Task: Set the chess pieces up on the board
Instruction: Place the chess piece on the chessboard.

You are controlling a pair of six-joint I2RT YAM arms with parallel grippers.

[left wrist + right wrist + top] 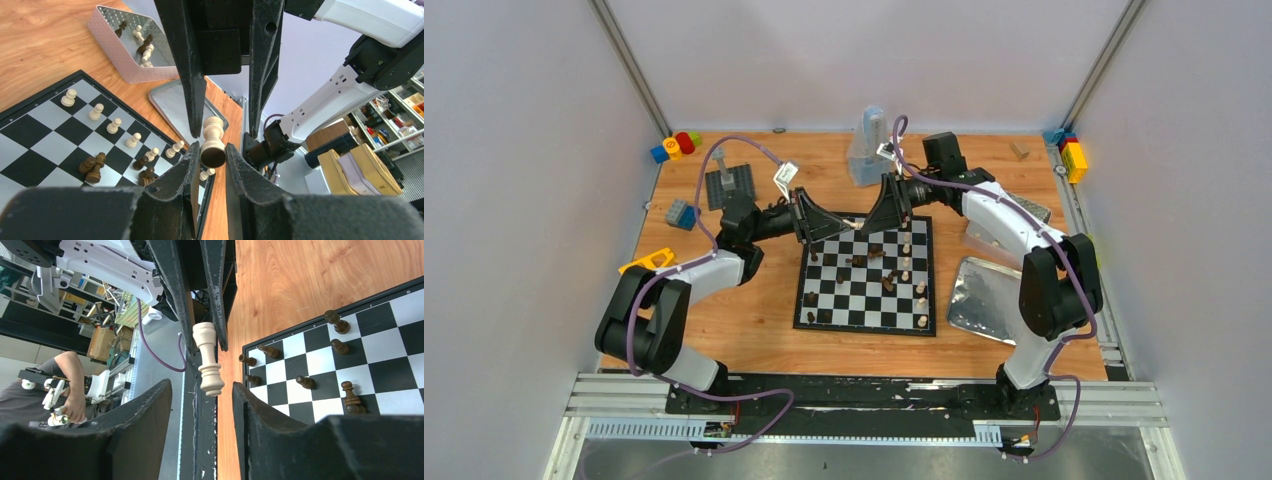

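Observation:
A pale chess piece hangs in the air over the far edge of the board. My left gripper is shut on its base. My right gripper faces it, open, its jaws on either side of the piece's other end without touching. In the top view both grippers meet at the piece. Dark pieces stand on the board's left side and pale ones along its right column. Some dark pieces lie tipped near the middle.
A pale pink box holding several loose pieces stands right of the board, with a flat silver tray nearer. Toy blocks and a grey studded baseplate sit at the back left, more blocks at the back right, and a clear container behind the board.

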